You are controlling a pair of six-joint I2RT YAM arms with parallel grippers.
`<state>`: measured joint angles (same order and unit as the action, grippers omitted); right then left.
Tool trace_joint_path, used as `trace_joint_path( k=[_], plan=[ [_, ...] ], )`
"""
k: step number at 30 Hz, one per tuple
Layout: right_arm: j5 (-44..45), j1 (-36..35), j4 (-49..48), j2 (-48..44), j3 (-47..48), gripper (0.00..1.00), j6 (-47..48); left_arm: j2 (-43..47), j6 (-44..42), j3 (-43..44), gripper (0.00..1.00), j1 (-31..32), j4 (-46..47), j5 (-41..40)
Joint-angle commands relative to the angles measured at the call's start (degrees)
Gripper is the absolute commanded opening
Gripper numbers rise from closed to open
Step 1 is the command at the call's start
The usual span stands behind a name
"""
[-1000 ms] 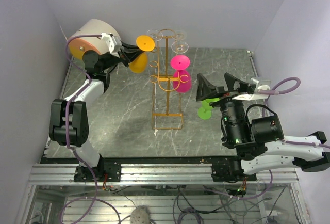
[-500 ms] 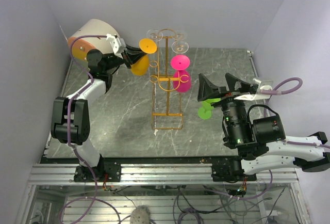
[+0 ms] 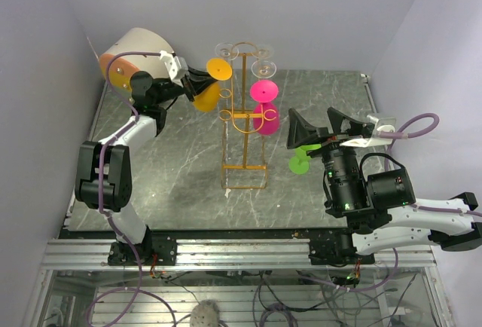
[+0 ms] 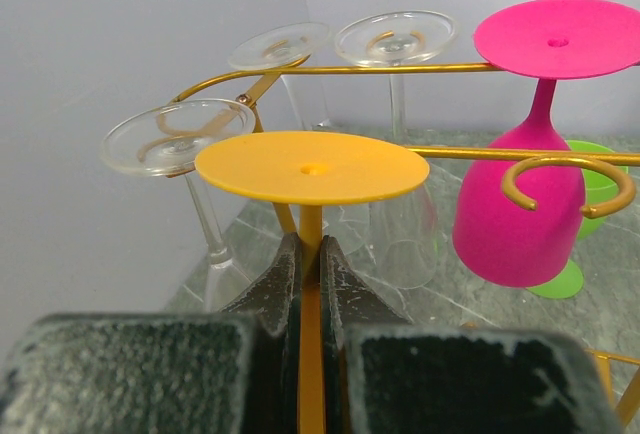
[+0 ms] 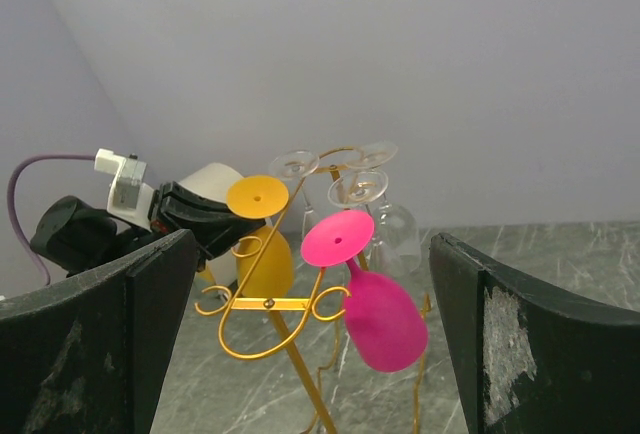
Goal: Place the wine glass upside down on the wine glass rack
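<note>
Top view, count: one wine glass rack, one orange wine glass, one pink glass, three clear glasses, one green glass.
Top view, wine glass: upside down with its foot up, just left of the rack's upper hooks, stem clamped in the left gripper.
Top view, right gripper: spread wide and holding nothing, over the green glass, right of the rack.
Top view, surface and room: dark grey marbled surface with the rack standing near its middle; plain pale lilac walls around it.
Left wrist, grip: the fingers pinch the orange stem just under the foot; whether the foot touches the rack wire cannot be told.
Left wrist, others: the pink glass and three clear glasses hang bowl down; the green glass shows beyond the pink one.
Right wrist, gripper: fingers far apart, nothing between them.
Right wrist, rack: wine glass at its left side, pink glass at its right, clear glasses behind.
</note>
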<state>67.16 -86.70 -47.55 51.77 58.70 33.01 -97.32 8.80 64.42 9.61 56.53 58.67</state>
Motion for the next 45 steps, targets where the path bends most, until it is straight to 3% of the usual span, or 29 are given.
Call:
trace_joint_path(
  k=[1, 41, 45],
  plan=[
    [0.6, 0.1, 0.3, -0.6, -0.4, 1.0, -0.7, -0.5, -2.4, 1.7, 0.07, 0.7, -0.1, -0.7],
    [1.6, 0.1, 0.1, -0.3, -0.4, 1.0, 1.2, -3.2, -3.8, 4.0, 0.07, 3.5, -3.6, 0.8],
    [2.2, 0.1, 3.7, -0.2, 0.1, 1.0, 0.5, -3.1, -5.4, 4.6, 0.13, 3.5, -6.8, 1.4]
  ],
)
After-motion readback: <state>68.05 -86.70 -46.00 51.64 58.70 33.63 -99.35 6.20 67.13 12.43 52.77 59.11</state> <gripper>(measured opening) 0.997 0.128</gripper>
